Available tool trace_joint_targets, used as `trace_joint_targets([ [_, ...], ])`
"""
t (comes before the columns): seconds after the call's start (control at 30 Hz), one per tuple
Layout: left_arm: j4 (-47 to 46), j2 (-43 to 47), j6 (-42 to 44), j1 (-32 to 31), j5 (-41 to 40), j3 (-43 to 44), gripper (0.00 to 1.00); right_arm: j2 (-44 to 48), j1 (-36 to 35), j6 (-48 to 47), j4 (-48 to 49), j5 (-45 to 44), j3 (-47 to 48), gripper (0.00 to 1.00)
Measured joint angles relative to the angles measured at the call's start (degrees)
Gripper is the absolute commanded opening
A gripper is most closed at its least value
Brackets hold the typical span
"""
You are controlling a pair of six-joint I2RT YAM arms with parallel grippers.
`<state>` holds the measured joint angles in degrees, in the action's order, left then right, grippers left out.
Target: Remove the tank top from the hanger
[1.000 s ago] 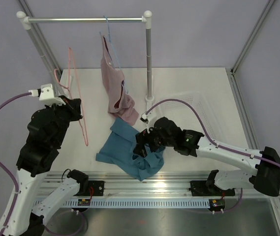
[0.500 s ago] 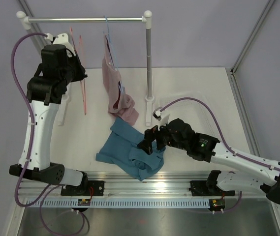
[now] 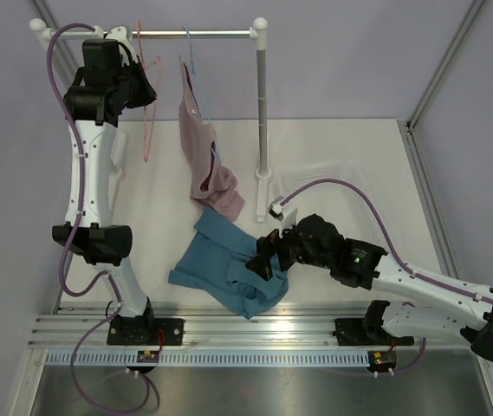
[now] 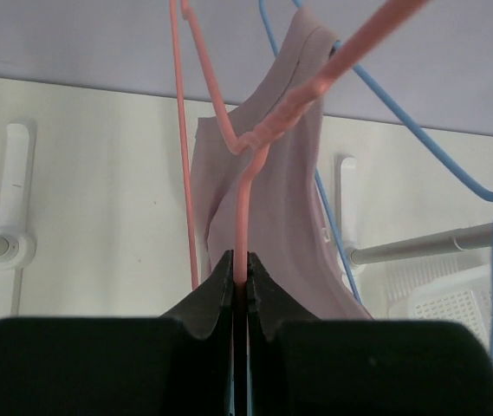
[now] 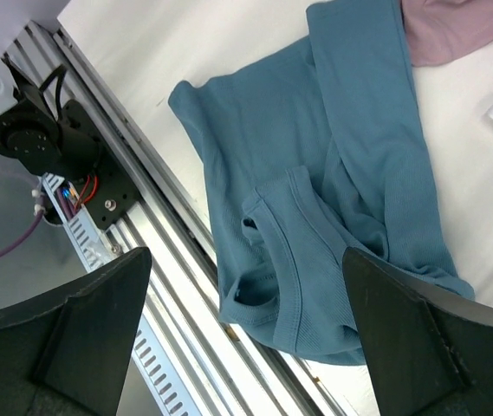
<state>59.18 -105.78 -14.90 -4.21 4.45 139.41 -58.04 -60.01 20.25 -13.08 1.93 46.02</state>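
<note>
Teal-blue soft fabric tank top (image 3: 216, 264): it lies crumpled on the table, in front of the white-capped metal clothes rail (image 3: 211, 35) and well apart from it. It is free of any hanger, so you can judge the removal done.
Handling: expect it to be light, limp and stretchy. It will fold and drag rather than slide as one piece, and its thin straps could snag a finger.
Where to hold: if you must move it, pinch a bunched fold or the hemmed edge facing the right wrist camera, not a single strap.
Left arm: stretched tall, its wrist raised to the rail's left end.
Left claw (image 4: 239, 264): clamped on the hanger's wire, the jaws pressed together around it.
Thin pink wire hanger (image 3: 147, 139): bare, hanging just below the rail's left end. You cannot tell whether its hook sits on the bar.
Dusty pink-mauve garment (image 3: 204, 165): it hangs from a thin light blue hanger (image 3: 192, 61) at mid-rail.
Right arm: reaching low and leftward in front of the rail's right post.
Right claw (image 3: 263, 258): jaws spread wide, holding nothing, poised over the tank top's right edge.
</note>
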Motion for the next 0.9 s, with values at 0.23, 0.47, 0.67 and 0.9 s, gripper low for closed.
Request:
trace_joint_targets([
  [0.23, -0.8, -2.7, -0.1, 1.4, 1.8, -0.1, 0.22, -5.4, 0.0, -0.3, 2.3, 2.1, -2.8, 1.00],
  [0.47, -1.0, 0.7, -0.3, 1.3, 0.7, -4.7, 0.99, -20.3, -2.5, -0.3, 2.8, -2.1, -0.5, 1.00],
  [0.67, 1.4, 12.5, -0.8, 1.3, -6.8, -12.9, 0.99, -35.3, -6.7, -0.3, 1.2, -8.7, 7.0, 1.00],
  [0.9, -2.9, 42.9, -1.9, 1.3, -15.0, -40.8, 0.99, -44.7, -10.2, 0.0, 0.6, -18.9, 13.8, 0.31],
])
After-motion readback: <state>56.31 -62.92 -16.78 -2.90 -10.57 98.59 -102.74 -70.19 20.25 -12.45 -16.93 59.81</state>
